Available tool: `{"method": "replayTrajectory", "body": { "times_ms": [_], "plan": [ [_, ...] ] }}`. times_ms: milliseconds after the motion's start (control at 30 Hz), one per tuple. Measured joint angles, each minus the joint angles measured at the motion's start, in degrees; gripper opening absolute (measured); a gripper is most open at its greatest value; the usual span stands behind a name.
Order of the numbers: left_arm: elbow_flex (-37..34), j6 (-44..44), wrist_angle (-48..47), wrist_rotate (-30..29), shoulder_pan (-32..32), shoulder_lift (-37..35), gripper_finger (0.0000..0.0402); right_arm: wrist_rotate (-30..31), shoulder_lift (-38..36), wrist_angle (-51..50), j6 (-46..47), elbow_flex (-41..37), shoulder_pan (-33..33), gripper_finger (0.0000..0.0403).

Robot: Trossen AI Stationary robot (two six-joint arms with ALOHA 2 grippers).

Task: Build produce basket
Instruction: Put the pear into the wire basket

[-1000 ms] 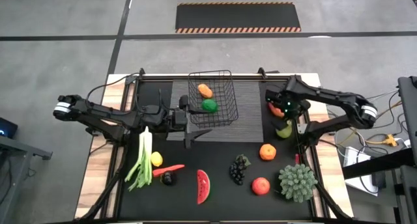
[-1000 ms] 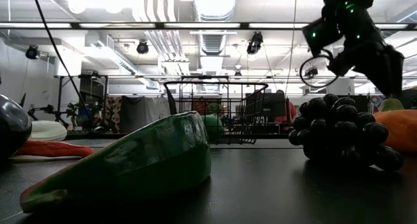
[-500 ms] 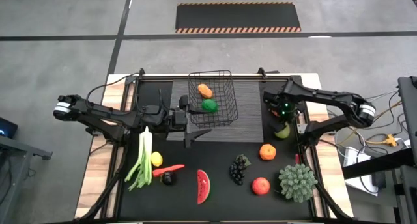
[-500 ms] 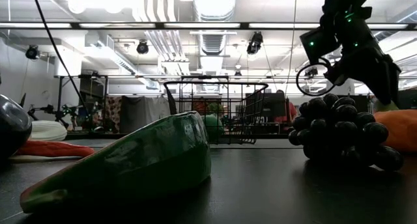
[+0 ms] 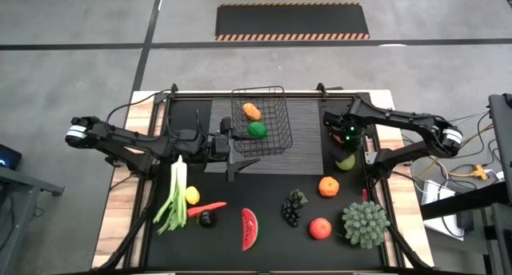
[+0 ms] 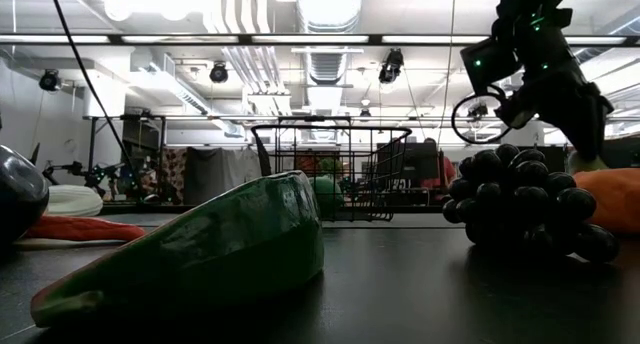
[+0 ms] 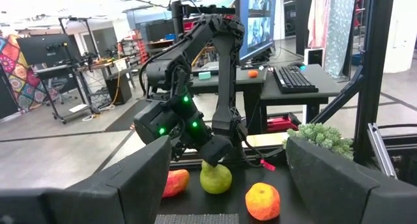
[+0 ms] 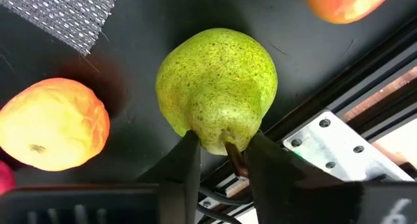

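Note:
The black wire basket (image 5: 260, 119) stands at the table's far middle, on a grey ribbed mat, and holds an orange fruit (image 5: 252, 111) and a green lime (image 5: 257, 129). A green pear (image 5: 346, 161) stands upright on the black table near the right edge, with my right gripper (image 5: 346, 152) shut on its top. The pear (image 8: 218, 87) is in the middle of the right wrist view. My left gripper (image 5: 246, 153) hovers open just near-left of the basket, with nothing between its fingers. My right gripper pinches the pear's narrow stem end (image 8: 221, 136) between its two fingers (image 8: 186, 162), one on each side. It comes from above, slanting down from the far side. The pear (image 7: 215, 178) stands with its broad end on the table.
A yellow-red fruit (image 8: 52, 123) lies beside the pear, and an orange (image 5: 329, 186) lies nearer. Grapes (image 5: 294, 207), a red apple (image 5: 320, 228), a watermelon slice (image 5: 250, 229), a leek (image 5: 174, 197), a lemon (image 5: 192, 195), a chili (image 5: 210, 205) and a spiky green plant (image 5: 365, 223) lie along the near side.
My right gripper has come down and a little toward the table's near edge, onto the top of the pear. The pear has stayed where it stood.

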Motion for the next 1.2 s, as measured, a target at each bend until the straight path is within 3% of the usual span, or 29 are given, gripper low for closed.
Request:
{"method": "replayTrajectory", "body": {
  "times_ms": [233, 433, 633, 867, 1033, 1200],
  "plan": [
    [0.0, 0.0, -0.3, 0.0, 0.0, 0.0, 0.0286, 0.7, 0.3, 4.0, 0.2, -1.0, 0.0, 0.0214],
    [0.0, 0.0, -0.3, 0.0, 0.0, 0.0, 0.0286, 0.4, 0.5, 7.1, 1.5, -2.8, 0.0, 0.0253],
    [0.0, 0.0, -0.3, 0.0, 0.0, 0.0, 0.0286, 0.4, 0.4, 5.8, 1.7, -2.9, 0.0, 0.0229],
    [0.0, 0.0, -0.2, 0.0, 0.0, 0.0, 0.0286, 0.3, 0.4, 5.7, 2.2, -2.9, 0.0, 0.0134],
    [0.0, 1.5, -0.2, 0.0, 0.0, -0.1, 0.0286, 0.3, 0.4, 3.5, 2.0, -1.6, 0.0, 0.0131],
    [-0.6, 2.7, -0.2, 0.0, -0.1, -1.2, 0.0286, 1.2, -0.4, -2.2, 1.5, 5.9, 1.4, 0.0131]
  ]
}}
